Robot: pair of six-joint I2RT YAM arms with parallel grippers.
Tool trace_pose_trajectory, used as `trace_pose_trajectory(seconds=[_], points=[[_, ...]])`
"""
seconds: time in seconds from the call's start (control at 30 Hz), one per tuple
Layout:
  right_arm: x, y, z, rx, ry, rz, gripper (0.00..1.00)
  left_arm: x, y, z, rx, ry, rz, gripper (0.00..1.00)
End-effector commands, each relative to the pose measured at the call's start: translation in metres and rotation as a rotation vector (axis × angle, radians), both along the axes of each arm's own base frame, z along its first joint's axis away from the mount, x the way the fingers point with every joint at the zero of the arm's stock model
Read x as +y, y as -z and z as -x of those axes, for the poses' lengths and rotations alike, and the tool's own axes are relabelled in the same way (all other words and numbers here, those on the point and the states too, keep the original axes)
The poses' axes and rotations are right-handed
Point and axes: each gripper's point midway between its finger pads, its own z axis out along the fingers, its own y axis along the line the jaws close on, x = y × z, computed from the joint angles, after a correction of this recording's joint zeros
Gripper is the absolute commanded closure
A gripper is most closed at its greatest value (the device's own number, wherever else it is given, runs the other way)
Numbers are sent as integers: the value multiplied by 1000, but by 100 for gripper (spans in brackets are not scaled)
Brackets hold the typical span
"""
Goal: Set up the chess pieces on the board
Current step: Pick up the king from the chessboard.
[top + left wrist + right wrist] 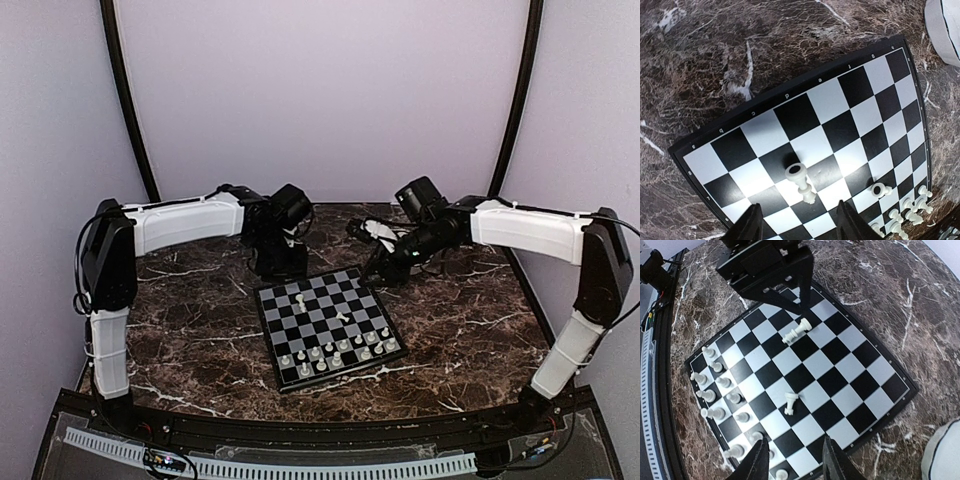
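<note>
The board (372, 290) lies in the middle of the table, black and silver squares inside a thin black rim. Several cream chess pieces (335, 352) stand in its two near rows. One piece (300, 297) lies toppled near the far left squares, and another toppled piece (343, 317) rests mid-board. My left gripper (283, 262) hovers over the far left corner. In its wrist view it (800, 225) is open, with the toppled piece (800, 182) just ahead of the fingers. My right gripper (795, 462) is open above the board's edge, the other toppled piece (790, 403) ahead of it.
A white scalloped bowl (942, 455) sits on the dark marble behind the board, close to the right arm; its rim also shows as the bowl (945, 30) in the left wrist view. A black rail (300, 430) runs along the near edge.
</note>
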Motion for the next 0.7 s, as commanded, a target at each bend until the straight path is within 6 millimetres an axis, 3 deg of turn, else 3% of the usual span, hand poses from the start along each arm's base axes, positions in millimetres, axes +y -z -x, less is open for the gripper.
trace_pose_trajectory(seconds=[0.0, 0.2, 0.37, 0.53, 0.67], points=[[39, -8, -10, -30, 38, -57, 62, -6, -10, -16, -51, 70, 45, 48], [62, 15, -3, 5, 29, -54, 60, 6, 2, -44, -48, -5, 101, 58], [76, 34, 1, 21, 14, -57, 55, -13, 8, -60, -64, 28, 211, 64], [93, 48, 2, 30, 14, -69, 54, -32, 22, -63, -37, 80, 268, 73], [102, 61, 0, 46, 25, -64, 54, -35, 37, -60, -7, 99, 268, 78]])
